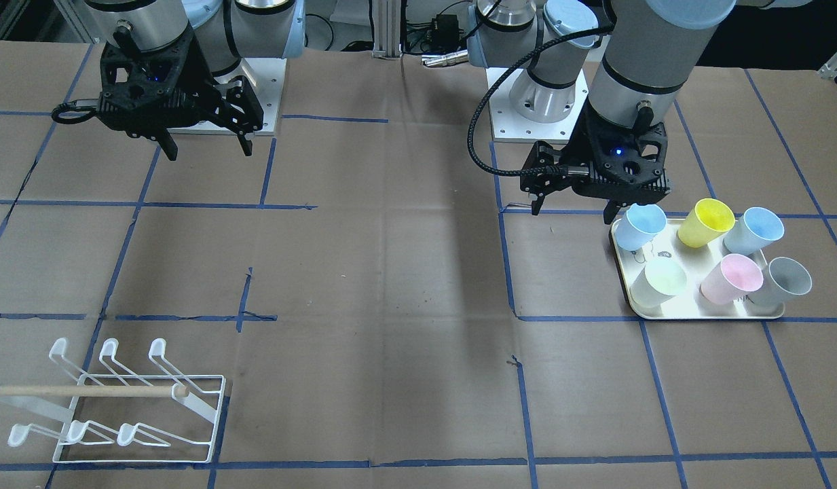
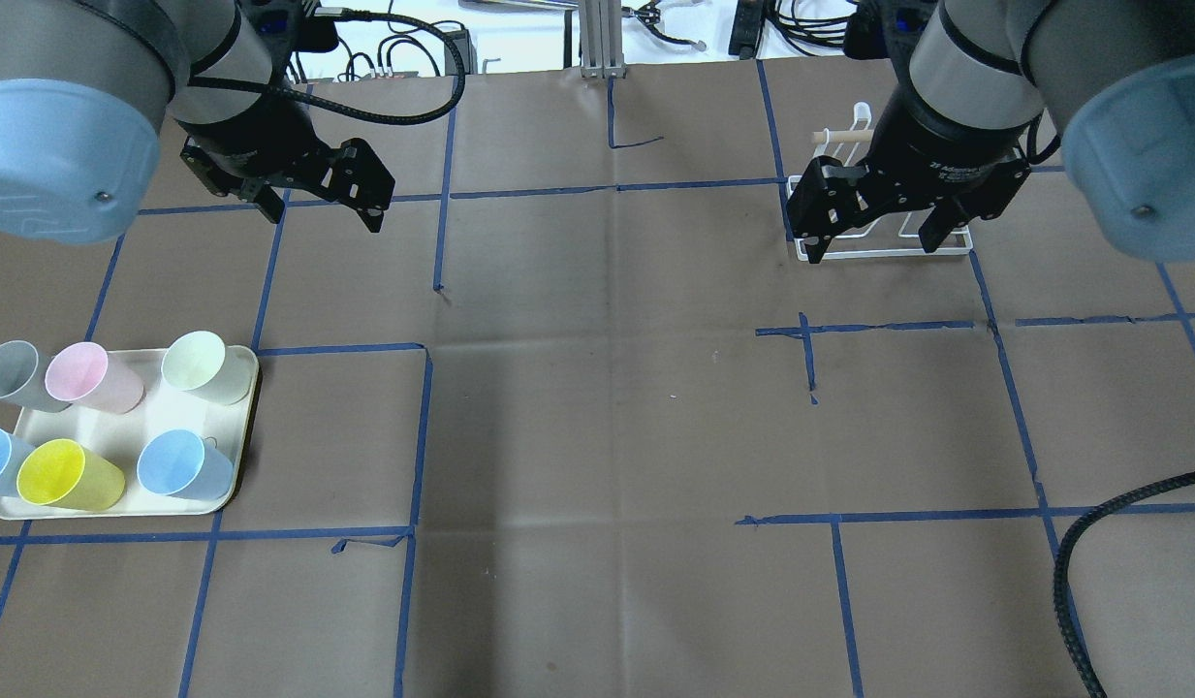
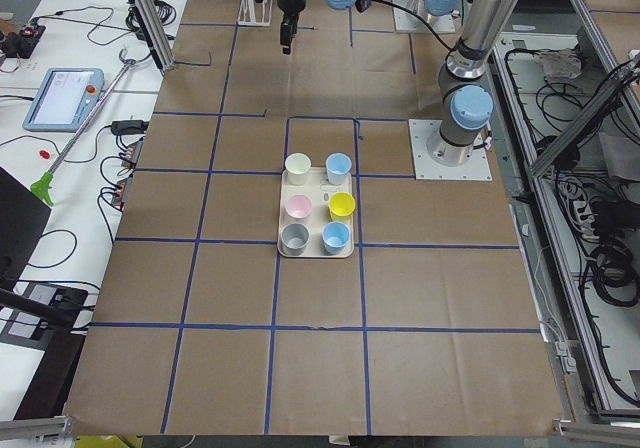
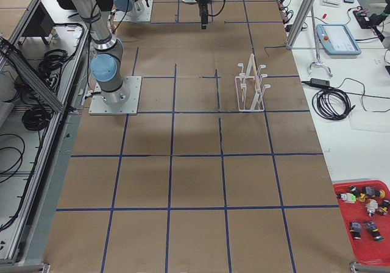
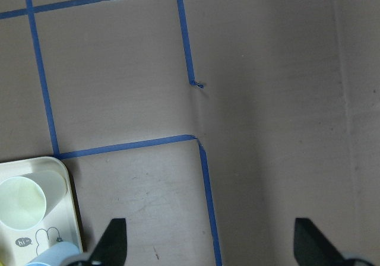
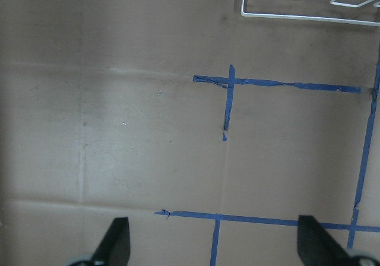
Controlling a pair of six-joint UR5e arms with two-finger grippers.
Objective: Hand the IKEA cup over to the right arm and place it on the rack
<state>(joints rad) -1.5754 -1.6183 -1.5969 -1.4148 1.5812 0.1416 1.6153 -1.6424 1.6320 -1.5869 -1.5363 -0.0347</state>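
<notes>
Several pastel cups stand on a cream tray (image 1: 703,314); among them are a blue one (image 1: 645,226), a yellow one (image 1: 707,222) and a pale green one (image 1: 659,282). My left gripper (image 1: 573,212) is open and empty, raised above the table beside the tray's robot-side corner. In the left wrist view the tray's corner (image 5: 59,177) and the green cup (image 5: 21,200) show at lower left. My right gripper (image 1: 208,153) is open and empty, raised near its base. The white wire rack (image 1: 140,421) with a wooden dowel (image 1: 85,391) holds nothing.
In the overhead view the right gripper (image 2: 870,249) partly hides the rack (image 2: 854,126). Brown paper with blue tape lines covers the table. A braided black cable (image 1: 486,129) loops from the left arm. A red tray of small parts (image 4: 365,221) lies on a side table.
</notes>
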